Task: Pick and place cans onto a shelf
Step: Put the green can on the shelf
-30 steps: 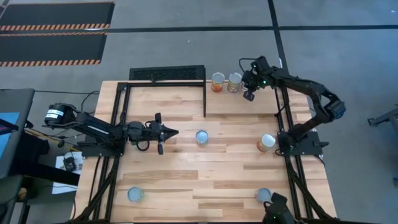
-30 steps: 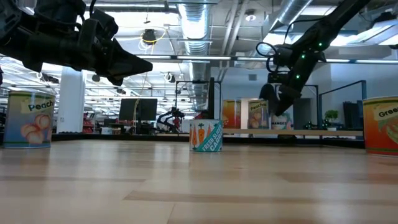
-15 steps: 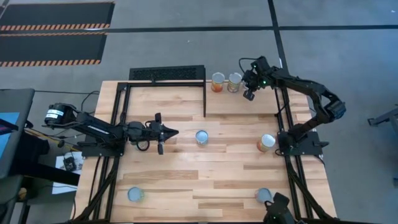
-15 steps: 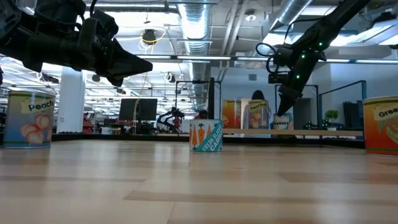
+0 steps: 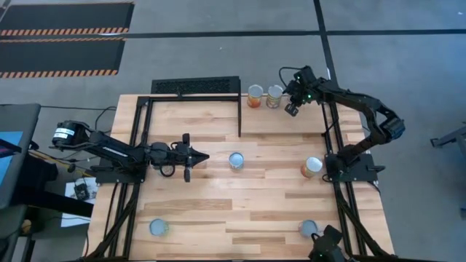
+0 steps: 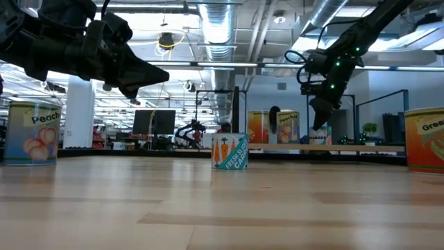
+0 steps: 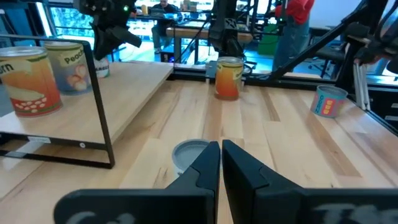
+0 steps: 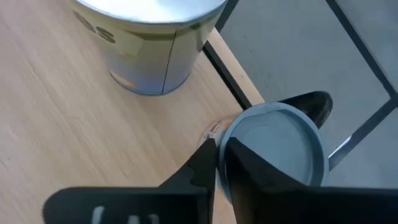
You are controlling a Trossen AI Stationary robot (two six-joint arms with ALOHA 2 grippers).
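Note:
Three cans (image 5: 255,96) (image 5: 274,96) stand upright on the raised light-wood shelf (image 5: 280,122) at the table's far edge. They also show in the low view (image 6: 258,128) (image 6: 288,128). My right gripper (image 5: 291,110) is shut and points down just right of the middle can, whose round top (image 8: 273,149) lies beside the fingertips. A gap shows between them in the low view (image 6: 320,123). My left gripper (image 5: 202,154) is shut and empty. It hovers above the table, pointing at a blue carrot-label can (image 5: 236,160) whose top shows beyond the fingertips (image 7: 189,152).
Three more cans stand on the table, at the right (image 5: 312,167), near left (image 5: 158,228) and near right (image 5: 308,228). A black slatted grille (image 5: 195,86) lies at the far edge. Black frame bars (image 5: 240,116) stand left of the shelf and run along both table sides.
My right gripper has drifted a little toward the table's right, away from the middle shelf can, and its fingers now point more straight down. The three shelf cans stay where they were.

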